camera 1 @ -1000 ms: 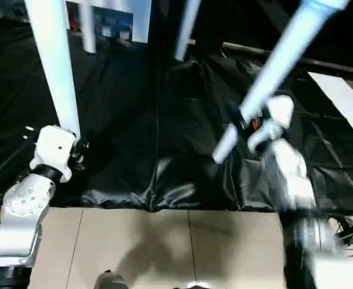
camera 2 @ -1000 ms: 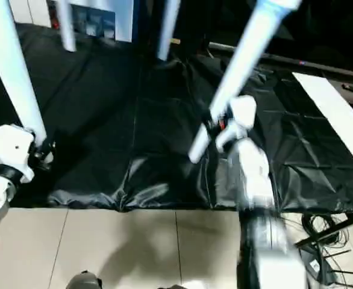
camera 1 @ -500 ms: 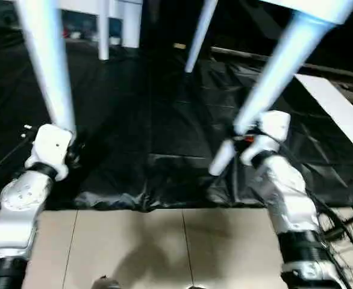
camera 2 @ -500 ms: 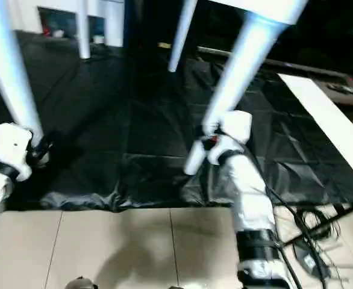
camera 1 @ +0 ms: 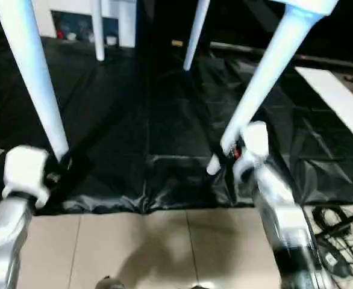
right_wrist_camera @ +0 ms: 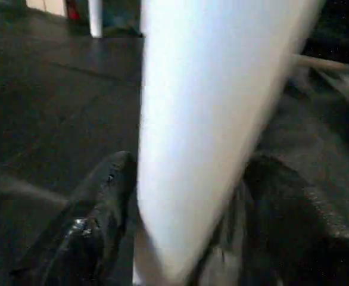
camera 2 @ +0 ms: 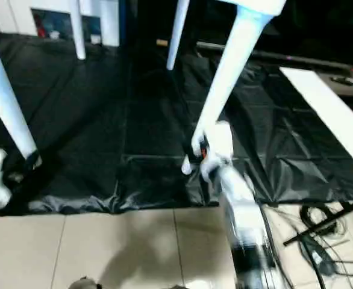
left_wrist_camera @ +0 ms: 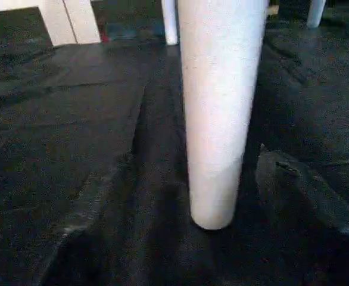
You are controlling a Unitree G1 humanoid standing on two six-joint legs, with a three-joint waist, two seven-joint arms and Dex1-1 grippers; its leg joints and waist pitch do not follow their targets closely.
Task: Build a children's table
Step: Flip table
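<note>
A: Left eye view, nearest first: beige tiled floor [camera 1: 164,241], with black cables [camera 1: 336,223] on it at the right.

B: Then the arms?

A: Yes. Left gripper [camera 1: 59,165] sits at the foot of the near-left leg [camera 1: 35,78], a long white tapered plastic tube. In the left wrist view the jaws are spread. One black finger [left_wrist_camera: 305,190] stands clear of the tube, with a dark gap between them.

B: Right side?

A: Right gripper [camera 1: 228,153] is around the lower end of the near-right leg [camera 1: 267,72], same white tube, tilted. Clamped or loose, cannot tell; the view is blurred.

B: Where is the table?

A: The white plastic children's table [camera 1: 306,5] is upright over the crinkled black plastic sheet [camera 1: 164,120]. Its rounded corner socket at the upper edge caps the near-right leg. The near-left foot rests on the sheet.

B: Further back?

A: Two far legs, far-left leg [camera 1: 97,30] and far-right leg [camera 1: 193,33], come down to the sheet. A flat white board [camera 1: 339,102] lies at the right.
</note>
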